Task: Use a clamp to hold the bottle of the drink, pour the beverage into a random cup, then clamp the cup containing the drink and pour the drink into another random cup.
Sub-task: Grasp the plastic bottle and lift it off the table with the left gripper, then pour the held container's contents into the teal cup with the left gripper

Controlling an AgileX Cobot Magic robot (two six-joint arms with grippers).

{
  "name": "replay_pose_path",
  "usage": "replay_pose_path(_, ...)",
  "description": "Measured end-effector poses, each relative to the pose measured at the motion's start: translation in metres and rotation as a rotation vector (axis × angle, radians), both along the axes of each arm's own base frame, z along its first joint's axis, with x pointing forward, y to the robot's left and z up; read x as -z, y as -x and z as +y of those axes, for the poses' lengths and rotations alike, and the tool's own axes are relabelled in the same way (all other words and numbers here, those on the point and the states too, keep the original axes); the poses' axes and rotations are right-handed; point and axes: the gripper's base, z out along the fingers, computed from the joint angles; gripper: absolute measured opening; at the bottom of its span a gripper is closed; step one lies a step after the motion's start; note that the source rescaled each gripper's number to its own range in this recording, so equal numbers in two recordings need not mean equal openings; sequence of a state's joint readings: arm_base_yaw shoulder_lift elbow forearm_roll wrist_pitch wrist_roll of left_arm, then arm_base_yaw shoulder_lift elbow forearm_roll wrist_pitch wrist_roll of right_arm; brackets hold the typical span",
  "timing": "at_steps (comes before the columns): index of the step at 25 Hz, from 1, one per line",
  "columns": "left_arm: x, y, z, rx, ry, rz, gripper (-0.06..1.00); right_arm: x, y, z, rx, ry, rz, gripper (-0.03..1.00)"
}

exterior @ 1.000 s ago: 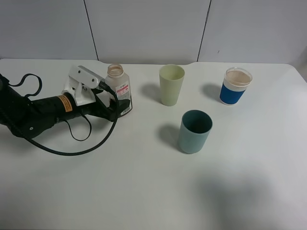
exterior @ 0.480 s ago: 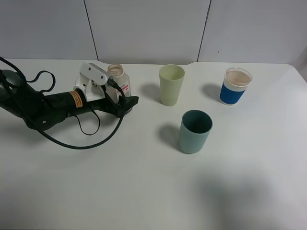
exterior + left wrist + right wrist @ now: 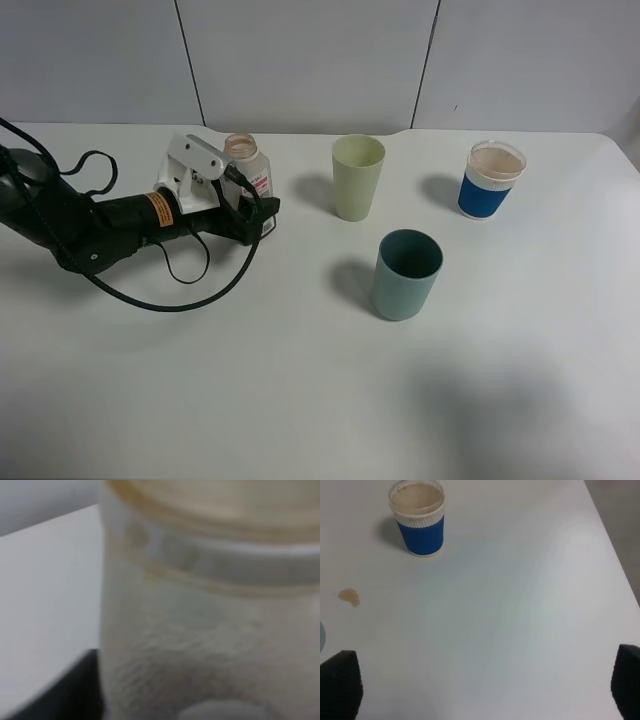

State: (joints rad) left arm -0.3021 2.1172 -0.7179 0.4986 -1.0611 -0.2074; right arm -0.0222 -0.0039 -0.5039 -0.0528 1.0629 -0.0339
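Standing neck-up, the bottle (image 3: 248,165) is straddled by the left gripper (image 3: 258,206), grip unconfirmed; a brown stain (image 3: 349,597) is shown only in the right wrist view.

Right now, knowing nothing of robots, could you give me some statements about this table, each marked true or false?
1. The bottle stands upright on the table. True.
2. The left pincer reaches around the bottle. True.
3. The dark teal cup lies on its side. False: it stands upright.
4. The blue-sleeved cup stands between the two green cups. False: it stands apart, right of the pale green cup in the high view.
5. The right pincer is open and holds nothing. True.
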Motion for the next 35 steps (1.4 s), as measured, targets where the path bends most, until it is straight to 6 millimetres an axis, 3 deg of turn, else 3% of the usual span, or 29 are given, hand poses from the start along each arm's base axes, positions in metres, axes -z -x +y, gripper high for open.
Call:
replay_pose_path(2,0.000,0.000,0.000,-0.007,0.004,0.001,0.02,0.000,0.000,0.000,0.000,0.000,0.000,1.00)
replay_pose_path(3,0.000,-0.001,0.000,-0.009,0.004,0.001,0.00,0.000,0.000,0.000,0.000,0.000,0.000,1.00)
replay_pose_path(20,-0.004,-0.003,0.003,-0.048,0.000,0.005,0.01,0.000,0.000,0.000,0.000,0.000,0.000,1.00)
replay_pose_path(26,-0.036,-0.004,0.013,-0.167,-0.005,-0.011,0.01,0.000,0.000,0.000,0.000,0.000,0.000,1.00)
replay_pose_path(35,-0.060,0.024,0.036,-0.396,-0.144,-0.043,0.01,0.000,0.000,0.000,0.000,0.000,0.000,1.00)
